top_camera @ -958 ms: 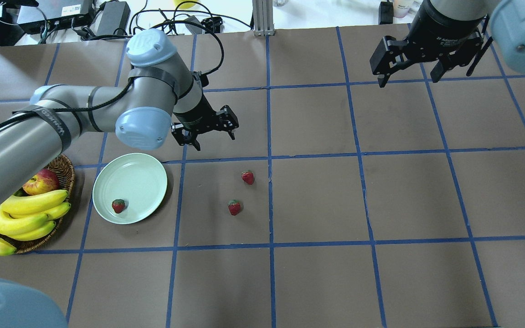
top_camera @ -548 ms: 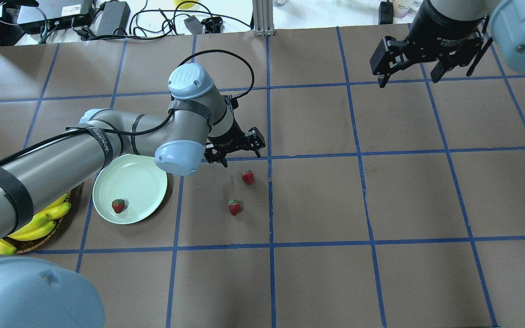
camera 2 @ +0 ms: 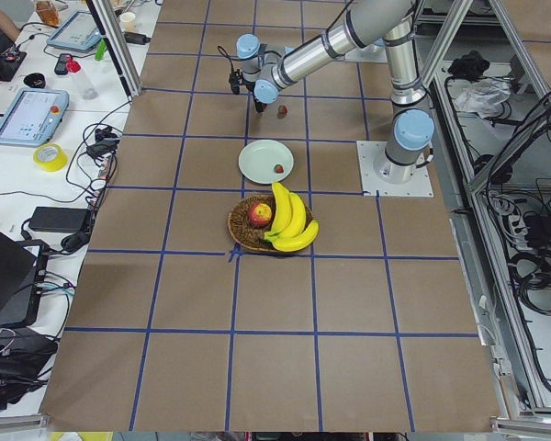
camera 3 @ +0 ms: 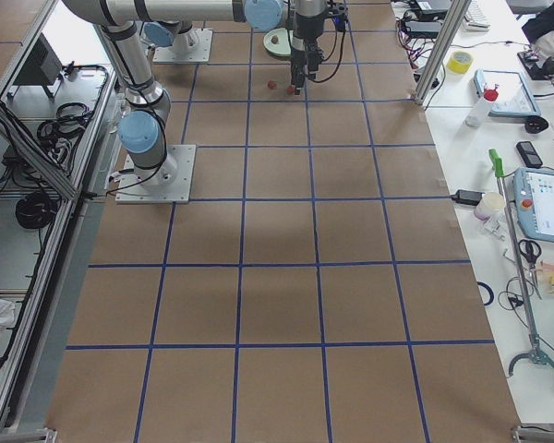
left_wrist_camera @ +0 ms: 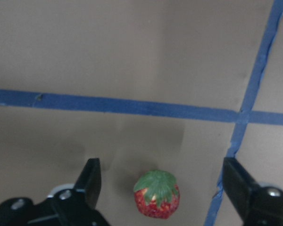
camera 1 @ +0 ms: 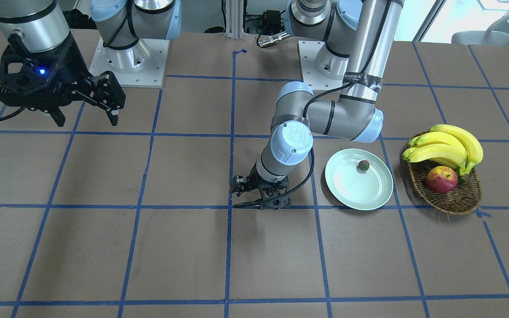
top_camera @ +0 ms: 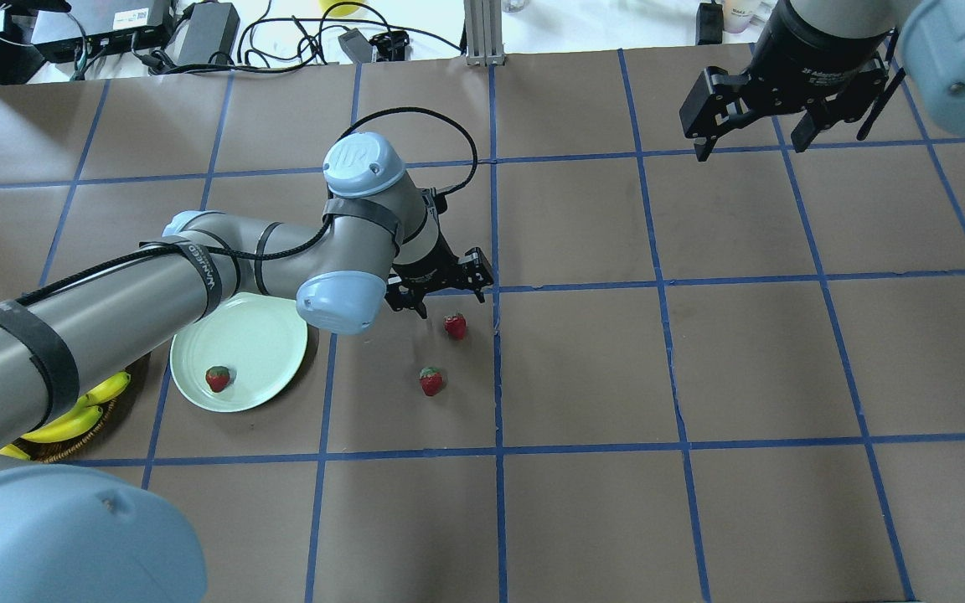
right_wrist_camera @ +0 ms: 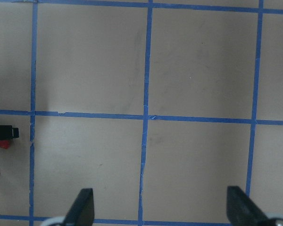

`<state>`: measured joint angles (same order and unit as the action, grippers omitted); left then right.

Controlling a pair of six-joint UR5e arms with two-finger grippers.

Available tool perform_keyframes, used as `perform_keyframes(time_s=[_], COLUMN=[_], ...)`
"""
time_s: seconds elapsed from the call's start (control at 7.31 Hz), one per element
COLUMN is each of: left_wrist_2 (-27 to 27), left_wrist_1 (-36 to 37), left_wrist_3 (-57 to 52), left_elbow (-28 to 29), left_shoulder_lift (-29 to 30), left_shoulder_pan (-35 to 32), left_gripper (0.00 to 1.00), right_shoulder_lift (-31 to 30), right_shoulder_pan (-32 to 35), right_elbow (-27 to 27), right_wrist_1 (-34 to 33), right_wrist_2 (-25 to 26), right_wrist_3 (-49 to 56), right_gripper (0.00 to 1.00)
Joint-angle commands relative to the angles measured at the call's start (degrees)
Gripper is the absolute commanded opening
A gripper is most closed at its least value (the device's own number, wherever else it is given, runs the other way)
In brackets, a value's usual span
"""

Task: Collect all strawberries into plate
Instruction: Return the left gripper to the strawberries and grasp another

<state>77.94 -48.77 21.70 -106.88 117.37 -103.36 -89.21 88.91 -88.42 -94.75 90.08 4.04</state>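
Two strawberries lie on the brown table: the far one and the near one. A third strawberry lies in the mint-green plate, and it also shows in the front view on the plate. My left gripper is open, pointing down just over the far strawberry. In the left wrist view that strawberry lies between the open fingers, untouched. My right gripper is open and empty, high over the far right of the table.
A wicker basket with bananas and a red-yellow apple stands beside the plate, partly under my left arm in the overhead view. Cables and boxes lie beyond the table's far edge.
My left arm has swung right and toward the near side, from beyond the plate to just over the far strawberry, staying open. The right arm and the strawberries have not moved.
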Motion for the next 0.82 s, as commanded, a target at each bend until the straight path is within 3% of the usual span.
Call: perform_keyframes(time_s=[0.0,0.14,0.41,0.55,0.68], left_wrist_2=[-0.1,-0.1,0.5,1.2,6.2], left_wrist_1=[-0.2,-0.4,-2.0,-7.5,-17.7], left_wrist_3=[0.3,-0.2,-1.0,-2.6,-5.9], left_elbow=[-0.6,-0.4,0.5,4.1,10.0], left_shoulder_lift=[-0.1,-0.3,-2.3,-3.5,-4.9], left_shoulder_pan=[-0.2,-0.2,0.3,1.1,3.9], left_gripper=[0.14,0.0,0.0,0.0,0.0], right_shoulder_lift=[0.0,0.0,0.0,0.0,0.1], right_shoulder_pan=[0.0,0.0,0.0,-0.1,0.0], right_elbow=[0.0,0.0,0.0,0.0,0.0], right_wrist_1=[0.0,0.0,0.0,0.0,0.0], right_wrist_2=[0.0,0.0,-0.1,0.0,-0.1], right_wrist_3=[0.0,0.0,0.0,0.0,0.0], right_gripper=[1.0,1.0,1.0,1.0,1.0])
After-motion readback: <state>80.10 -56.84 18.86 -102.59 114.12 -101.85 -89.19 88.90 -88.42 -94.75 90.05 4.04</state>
